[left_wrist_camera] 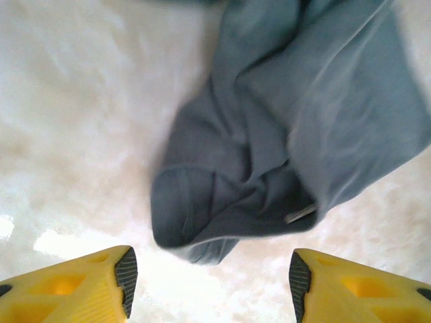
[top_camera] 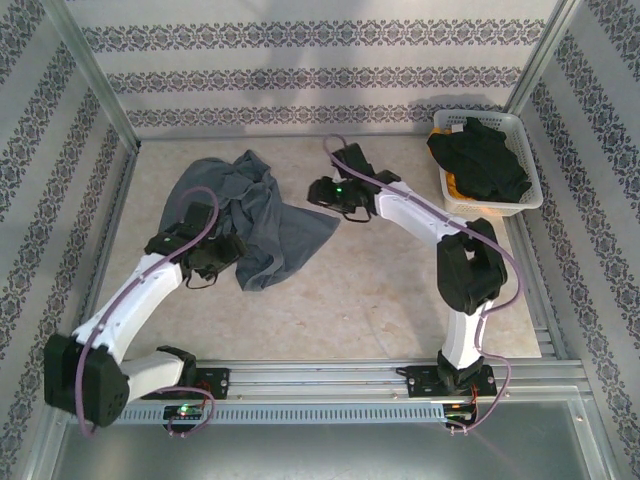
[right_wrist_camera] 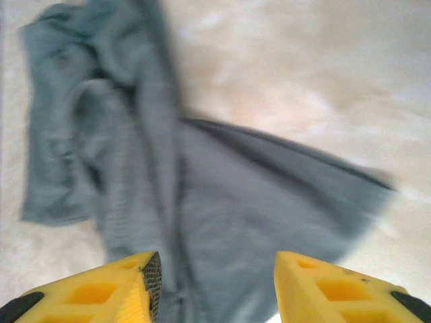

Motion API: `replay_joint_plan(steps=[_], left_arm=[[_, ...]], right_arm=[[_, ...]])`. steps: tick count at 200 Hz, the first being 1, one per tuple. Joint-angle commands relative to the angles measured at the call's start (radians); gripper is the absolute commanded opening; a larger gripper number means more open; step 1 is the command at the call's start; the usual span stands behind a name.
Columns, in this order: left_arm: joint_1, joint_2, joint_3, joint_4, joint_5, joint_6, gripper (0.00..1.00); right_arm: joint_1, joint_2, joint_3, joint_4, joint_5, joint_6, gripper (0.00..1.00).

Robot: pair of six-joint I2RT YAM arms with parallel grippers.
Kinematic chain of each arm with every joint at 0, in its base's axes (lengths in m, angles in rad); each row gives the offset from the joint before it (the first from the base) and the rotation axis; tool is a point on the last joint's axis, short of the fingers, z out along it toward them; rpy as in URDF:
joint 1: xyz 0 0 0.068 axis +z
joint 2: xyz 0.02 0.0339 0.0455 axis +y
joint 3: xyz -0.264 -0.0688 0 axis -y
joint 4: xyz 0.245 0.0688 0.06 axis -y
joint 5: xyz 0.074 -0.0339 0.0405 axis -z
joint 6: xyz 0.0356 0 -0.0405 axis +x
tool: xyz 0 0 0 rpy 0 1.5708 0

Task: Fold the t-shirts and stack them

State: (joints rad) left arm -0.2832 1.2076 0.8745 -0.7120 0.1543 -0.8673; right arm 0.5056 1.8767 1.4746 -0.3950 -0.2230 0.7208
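The slate blue-grey t-shirt [top_camera: 262, 218] lies crumpled on the table left of centre. My left gripper [top_camera: 222, 252] hovers at its near left side, open, with a bunched sleeve end [left_wrist_camera: 202, 222] just ahead of the yellow fingers [left_wrist_camera: 101, 282] and nothing between them. At the cloth's right edge my right gripper [top_camera: 322, 192] is open above the spread fabric [right_wrist_camera: 242, 215], which passes under its fingers [right_wrist_camera: 128, 289]. A black t-shirt [top_camera: 482, 158] fills the white lattice basket [top_camera: 525, 190] at the back right, with the orange-yellow t-shirt [top_camera: 455, 187] peeking out beneath it.
Patterned walls and metal posts enclose the table on three sides. A metal rail [top_camera: 330, 375] carries both arm bases at the near edge. Bare beige tabletop [top_camera: 360, 290] lies between the shirt and the rail.
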Motion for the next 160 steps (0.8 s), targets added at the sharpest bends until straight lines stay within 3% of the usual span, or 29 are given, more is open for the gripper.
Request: replay_joint_plan(steps=[1, 19, 58, 96, 160], left_arm=[[-0.069, 0.085, 0.016, 0.101, 0.063, 0.007, 0.66], [-0.104, 0.186, 0.081, 0.114, -0.005, 0.033, 0.67], [-0.088, 0.337, 0.165, 0.153, -0.138, 0.064, 0.67], [-0.022, 0.441, 0.242, 0.257, -0.095, 0.131, 0.64], [-0.018, 0.637, 0.375, 0.200, -0.065, 0.234, 0.47]], right_arm=[[-0.005, -0.003, -0.094, 0.022, 0.026, 0.004, 0.50], [-0.009, 0.030, -0.092, 0.003, 0.009, -0.009, 0.50], [-0.006, 0.144, -0.029, -0.015, -0.006, 0.013, 0.51], [0.020, 0.169, 0.003, -0.033, -0.020, 0.025, 0.50], [0.024, 0.176, -0.022, -0.034, -0.024, 0.073, 0.50]])
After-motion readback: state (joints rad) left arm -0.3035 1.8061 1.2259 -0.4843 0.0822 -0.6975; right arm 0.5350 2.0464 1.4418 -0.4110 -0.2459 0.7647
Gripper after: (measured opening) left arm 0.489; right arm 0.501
